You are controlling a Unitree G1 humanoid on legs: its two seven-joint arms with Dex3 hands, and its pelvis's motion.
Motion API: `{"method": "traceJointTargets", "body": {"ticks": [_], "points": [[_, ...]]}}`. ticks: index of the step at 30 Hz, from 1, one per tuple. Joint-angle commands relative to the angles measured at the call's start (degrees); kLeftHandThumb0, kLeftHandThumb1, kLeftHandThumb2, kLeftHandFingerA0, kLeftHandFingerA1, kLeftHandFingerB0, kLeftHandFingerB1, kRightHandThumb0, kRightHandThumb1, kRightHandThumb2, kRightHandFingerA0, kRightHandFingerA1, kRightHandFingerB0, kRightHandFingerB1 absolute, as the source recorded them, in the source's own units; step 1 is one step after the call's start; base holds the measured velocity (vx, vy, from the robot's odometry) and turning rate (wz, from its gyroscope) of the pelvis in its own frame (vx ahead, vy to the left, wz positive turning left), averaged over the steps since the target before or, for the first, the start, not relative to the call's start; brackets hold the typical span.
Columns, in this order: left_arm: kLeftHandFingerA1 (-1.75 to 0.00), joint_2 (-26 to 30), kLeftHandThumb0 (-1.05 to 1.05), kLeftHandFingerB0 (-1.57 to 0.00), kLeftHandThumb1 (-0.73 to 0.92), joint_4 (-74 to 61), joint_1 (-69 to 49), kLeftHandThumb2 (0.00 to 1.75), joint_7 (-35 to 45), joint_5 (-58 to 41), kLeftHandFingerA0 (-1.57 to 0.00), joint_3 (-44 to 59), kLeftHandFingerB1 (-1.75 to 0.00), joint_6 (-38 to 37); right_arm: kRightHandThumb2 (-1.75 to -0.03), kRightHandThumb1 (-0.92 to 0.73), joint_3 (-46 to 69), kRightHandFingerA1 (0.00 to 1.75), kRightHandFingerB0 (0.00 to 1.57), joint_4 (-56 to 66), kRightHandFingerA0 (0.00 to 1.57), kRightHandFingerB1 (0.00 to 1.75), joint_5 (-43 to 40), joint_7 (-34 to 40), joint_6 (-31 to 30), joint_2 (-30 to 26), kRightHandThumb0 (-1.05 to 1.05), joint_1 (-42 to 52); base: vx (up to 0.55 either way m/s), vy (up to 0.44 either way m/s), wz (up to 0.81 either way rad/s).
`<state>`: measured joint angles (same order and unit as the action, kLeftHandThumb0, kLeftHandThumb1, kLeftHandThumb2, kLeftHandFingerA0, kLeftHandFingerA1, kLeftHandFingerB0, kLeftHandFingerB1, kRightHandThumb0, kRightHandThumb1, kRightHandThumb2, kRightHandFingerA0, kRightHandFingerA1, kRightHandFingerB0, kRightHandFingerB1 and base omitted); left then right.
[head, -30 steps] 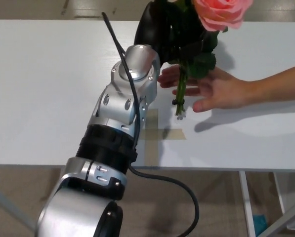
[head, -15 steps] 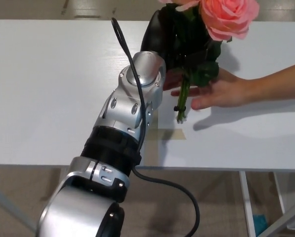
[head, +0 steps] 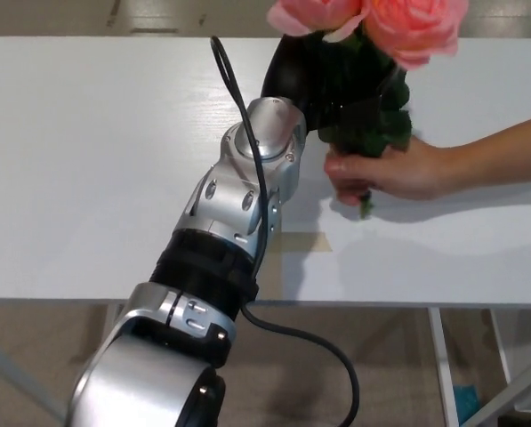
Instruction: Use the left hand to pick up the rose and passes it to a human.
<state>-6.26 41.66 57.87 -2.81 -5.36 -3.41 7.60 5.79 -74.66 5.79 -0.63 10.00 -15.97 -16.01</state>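
Observation:
The rose [head: 414, 25], pink blooms over dark green leaves, stands upright above the white table [head: 87, 160] at the top centre. My left hand [head: 293, 78] is shut on its leafy stem from the left, at the end of my silver forearm. A person's hand [head: 385, 173] reaches in from the right and is closed around the lower stem, just below my hand. The stem's tip [head: 365, 210] pokes out under that fist. Leaves hide my fingers. My right hand does not show.
A patch of tan tape [head: 296, 241] lies on the table near its front edge, below the rose. My forearm's black cable [head: 247, 151] loops over the wrist. A table leg [head: 447, 365] and floor show beneath the front edge.
The person's hand, flat and open under the stem before, has closed around it. The rose has shifted a little to the right and its stem now sits inside that fist.

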Motion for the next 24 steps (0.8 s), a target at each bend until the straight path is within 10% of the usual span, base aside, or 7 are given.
{"method": "traceJointTargets", "body": {"ticks": [1,10,11,24], "points": [[-1.36,-19.01,-0.19,-0.85,0.76,2.03,2.24,0.78,0.15,-4.68,-0.95,-0.93,-1.11,-3.98,-0.64,-0.77,0.71,0.43,0.51,-0.19,0.64,0.36,-0.93,-0.71,-0.45,0.28,-0.57,0.19,0.0,0.0,0.0],[-1.17,-17.73,-0.2,-0.92,0.81,2.48,2.42,0.69,3.54,-6.42,-1.03,-1.53,-0.8,-4.45,-0.64,-0.77,0.96,0.43,0.52,-0.04,0.65,0.36,-1.16,-0.82,-0.48,0.12,-0.57,-0.05,0.0,0.0,0.0],[0.0,-15.72,-0.76,0.0,0.48,1.96,2.89,0.55,7.06,-6.16,0.0,-2.92,0.0,-2.0,-0.64,-0.77,0.79,0.44,0.52,-0.07,0.65,0.36,-0.96,-0.68,-0.54,0.09,-0.57,-0.27,0.0,0.0,0.0],[0.0,-4.48,-0.87,0.0,0.48,2.11,6.08,0.58,21.2,-1.87,0.0,-11.76,0.0,5.64,-0.64,-0.77,1.42,0.44,0.52,-0.23,0.66,0.36,-1.27,-0.55,-1.04,0.25,-0.57,-1.08,0.0,0.0,0.0]]}}
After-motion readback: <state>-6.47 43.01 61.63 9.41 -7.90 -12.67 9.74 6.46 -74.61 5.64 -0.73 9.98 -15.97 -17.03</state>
